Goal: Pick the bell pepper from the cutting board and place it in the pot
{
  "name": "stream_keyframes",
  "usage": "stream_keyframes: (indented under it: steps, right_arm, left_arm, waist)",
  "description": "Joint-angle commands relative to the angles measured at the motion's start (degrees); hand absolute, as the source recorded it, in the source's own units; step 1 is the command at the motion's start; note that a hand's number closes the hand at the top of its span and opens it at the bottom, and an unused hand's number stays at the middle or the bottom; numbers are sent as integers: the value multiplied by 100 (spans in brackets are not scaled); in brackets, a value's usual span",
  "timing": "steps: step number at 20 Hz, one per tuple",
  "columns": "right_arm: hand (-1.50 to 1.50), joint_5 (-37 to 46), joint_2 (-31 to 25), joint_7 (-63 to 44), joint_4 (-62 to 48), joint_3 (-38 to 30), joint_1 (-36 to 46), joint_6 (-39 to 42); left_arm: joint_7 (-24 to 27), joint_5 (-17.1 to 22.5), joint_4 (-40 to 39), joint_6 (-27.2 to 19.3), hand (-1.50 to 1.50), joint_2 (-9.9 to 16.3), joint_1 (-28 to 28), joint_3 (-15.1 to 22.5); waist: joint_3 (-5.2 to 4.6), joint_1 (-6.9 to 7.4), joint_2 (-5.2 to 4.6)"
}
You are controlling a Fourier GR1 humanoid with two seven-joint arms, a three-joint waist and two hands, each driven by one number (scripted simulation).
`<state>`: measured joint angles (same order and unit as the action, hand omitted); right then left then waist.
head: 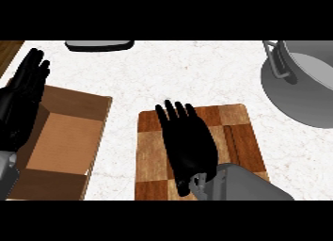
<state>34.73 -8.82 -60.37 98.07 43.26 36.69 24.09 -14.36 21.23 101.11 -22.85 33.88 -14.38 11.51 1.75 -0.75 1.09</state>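
My right hand (188, 146) lies flat over the wooden checkered cutting board (240, 128), fingers straight and pointing away from me, so it is open. No bell pepper shows anywhere; the hand covers the board's middle and may hide it. The grey metal pot (284, 96) stands at the upper right, apart from the board, its handle (277, 62) on its left side. At the left edge my left hand (20, 101) rests open with its fingers up.
An open cardboard box (65, 141) sits on the white marble counter (183, 70) left of the board, partly under my left hand. A dark flat object (99, 45) lies at the far edge. A wooden strip (1, 54) runs along the upper left.
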Motion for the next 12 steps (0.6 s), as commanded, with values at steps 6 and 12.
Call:
stream_keyframes:
  steps: [6,12]
  right_arm:
    - [-150,344,567,-828,-128,6,-19,216]
    - [-150,920,797,-968,-741,176,-253,73]
  left_arm:
    - [-112,273,-414,-32,0,-706,417,462]
    - [-267,275,-260,10,0,-541,269,394]
  waist:
    - [-194,-78,-112]
    - [-187,-37,-105]
